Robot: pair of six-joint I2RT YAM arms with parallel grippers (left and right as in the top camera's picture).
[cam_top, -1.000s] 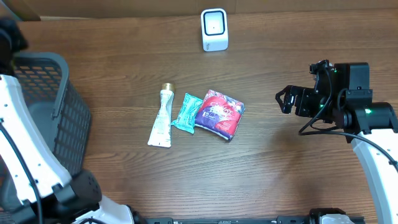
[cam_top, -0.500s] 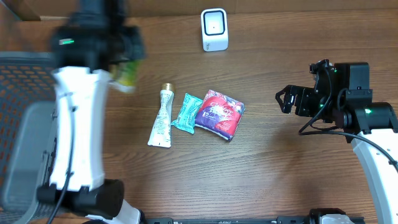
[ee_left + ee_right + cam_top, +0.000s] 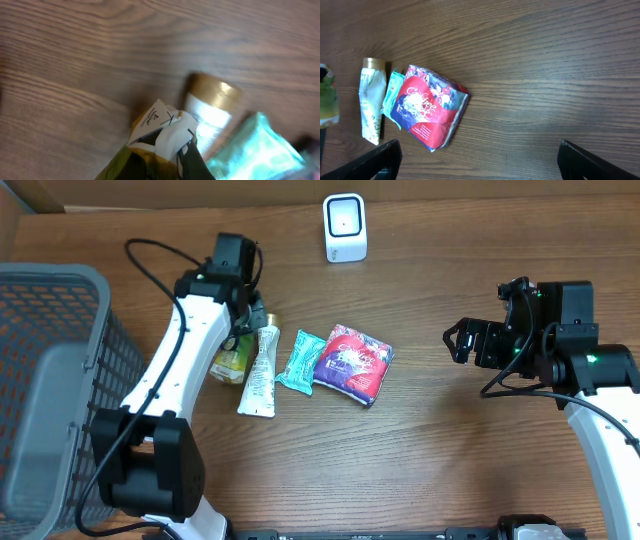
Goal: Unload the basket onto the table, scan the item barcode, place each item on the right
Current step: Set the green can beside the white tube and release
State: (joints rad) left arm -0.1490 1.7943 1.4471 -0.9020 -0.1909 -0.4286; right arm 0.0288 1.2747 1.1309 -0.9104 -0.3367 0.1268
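- a brown wooden worktop point(image 3: 440, 460)
- a white tube point(image 3: 258, 375) with a gold cap, a teal packet point(image 3: 297, 361) and a red packet point(image 3: 352, 360) lie close side by side in the middle
- a small white box point(image 3: 345, 227) stands at the far edge
- a grey basket point(image 3: 60, 360) sits at the left

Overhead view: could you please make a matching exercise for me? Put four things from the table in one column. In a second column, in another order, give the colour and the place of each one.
Column 1
1. scanner
2. tube
3. pouch
4. basket

Column 2
A. yellow-green, just left of the tube
B. grey mesh, at the far left
C. white body with a gold cap, lying flat
D. white box, standing alone at the far side

Right pairs: 1-D, 2-C, 3-A, 4-B
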